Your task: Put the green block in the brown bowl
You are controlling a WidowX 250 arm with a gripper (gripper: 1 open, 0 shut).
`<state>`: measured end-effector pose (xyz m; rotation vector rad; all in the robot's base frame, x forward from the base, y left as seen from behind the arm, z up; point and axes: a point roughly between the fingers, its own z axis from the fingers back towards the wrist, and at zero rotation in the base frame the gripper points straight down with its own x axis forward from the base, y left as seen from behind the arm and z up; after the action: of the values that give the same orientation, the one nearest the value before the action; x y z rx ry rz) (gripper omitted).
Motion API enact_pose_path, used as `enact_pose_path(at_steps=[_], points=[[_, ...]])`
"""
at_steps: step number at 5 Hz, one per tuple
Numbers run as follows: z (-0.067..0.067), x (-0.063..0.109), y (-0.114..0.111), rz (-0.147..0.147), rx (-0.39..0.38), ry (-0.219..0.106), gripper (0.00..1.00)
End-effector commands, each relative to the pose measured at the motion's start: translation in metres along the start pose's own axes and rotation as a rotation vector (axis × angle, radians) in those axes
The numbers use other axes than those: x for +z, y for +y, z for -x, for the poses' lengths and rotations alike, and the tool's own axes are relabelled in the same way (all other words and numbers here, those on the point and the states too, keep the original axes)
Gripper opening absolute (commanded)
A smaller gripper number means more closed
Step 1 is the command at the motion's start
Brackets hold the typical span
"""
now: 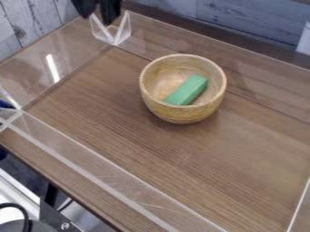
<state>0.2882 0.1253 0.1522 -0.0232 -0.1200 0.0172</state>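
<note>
Far left, a clear acrylic wall [36,136] rims the desk [182,163], likely there to keep things from sliding off. At the top left edge you see only the dark tip of the end effector [100,9], mostly cut off by the frame; you cannot tell whether it stands wide or narrow, but nothing hangs from the part that shows. Just below it sits a small clear V-shaped stand [112,31]. Toward the middle, the brown bowl [155,98] rests upright on the wood grain, and the green block [188,90] lies slanted inside it, leaning on the inner wall. Judged from this, the placement looks done.
</note>
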Motion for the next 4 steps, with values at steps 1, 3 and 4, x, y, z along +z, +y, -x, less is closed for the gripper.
enact_pose_path(at_steps=[1,3,4], points=[[-0.01,-0.002,-0.017,-0.006,-0.04,-0.02,0.0],[-0.019,-0.029,-0.05,0.021,-0.123,0.013,0.0],[-0.021,-0.046,-0.053,0.02,-0.136,0.038,0.0]])
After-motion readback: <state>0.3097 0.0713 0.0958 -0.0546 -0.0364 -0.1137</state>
